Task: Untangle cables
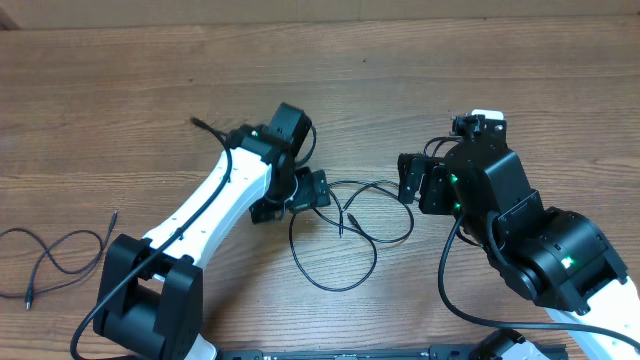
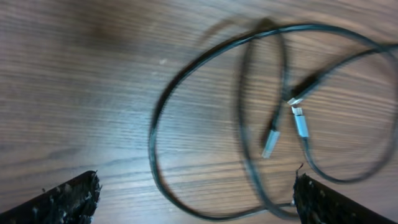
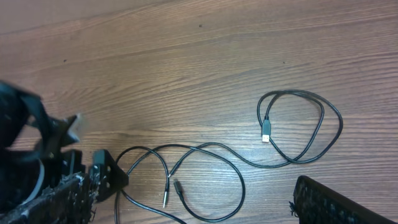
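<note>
1. At mid-table, between the two grippers, the cables (image 2: 277,31) lie flat on the wood as loose loops that cross one another.
2. Left wrist view: three plug tips (image 2: 300,123) lie close together inside those loops, one dark-bodied and two pale.
3. Right wrist view: a further loop with a pale plug lies to the right of the crossed strands. A single run of cable joins it to them.
4. One separate cable (image 1: 48,255) lies well apart from the rest, near the left edge of the table (image 1: 500,60). It forms a slack wave beside the base of the left arm (image 1: 215,200).
5. The left gripper (image 1: 292,200) hangs over the left end of the crossed loops, jaws spread wide and grasping nothing. A strand passes along the wood below its fingers. Whether they touch cannot be told.
6. The right gripper (image 1: 420,185) stands at the right end of the loops, jaws likewise released, with nothing held between them.
</note>
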`<move>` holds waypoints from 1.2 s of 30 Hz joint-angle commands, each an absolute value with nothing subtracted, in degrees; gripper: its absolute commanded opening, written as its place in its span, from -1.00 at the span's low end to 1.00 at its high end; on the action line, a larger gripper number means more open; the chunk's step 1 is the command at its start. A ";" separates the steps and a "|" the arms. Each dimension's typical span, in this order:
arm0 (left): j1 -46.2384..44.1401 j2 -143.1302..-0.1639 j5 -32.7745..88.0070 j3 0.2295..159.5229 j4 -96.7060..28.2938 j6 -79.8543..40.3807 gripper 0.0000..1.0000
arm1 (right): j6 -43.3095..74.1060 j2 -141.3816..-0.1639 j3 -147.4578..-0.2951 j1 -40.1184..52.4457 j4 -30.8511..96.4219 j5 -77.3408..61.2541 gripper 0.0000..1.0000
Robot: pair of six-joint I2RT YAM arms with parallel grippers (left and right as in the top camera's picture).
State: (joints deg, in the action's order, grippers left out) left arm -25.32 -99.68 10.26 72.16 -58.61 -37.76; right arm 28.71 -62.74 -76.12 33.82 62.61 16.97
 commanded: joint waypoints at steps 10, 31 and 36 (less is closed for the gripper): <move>-25.54 -99.66 13.17 59.18 -52.23 -47.46 0.99 | 29.17 -62.37 -76.95 33.67 62.33 17.98 1.00; -27.07 -99.66 12.19 50.30 -39.88 -54.52 -0.26 | 29.17 -62.37 -76.95 33.67 62.35 17.96 0.99; -27.05 -99.66 7.94 49.65 -38.52 -54.89 -0.91 | 29.17 -62.37 -76.95 33.67 63.18 17.96 1.00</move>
State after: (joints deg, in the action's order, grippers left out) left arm -26.65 -98.48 13.10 51.70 -39.40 -54.50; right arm 28.75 -62.74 -76.12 33.82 62.92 16.99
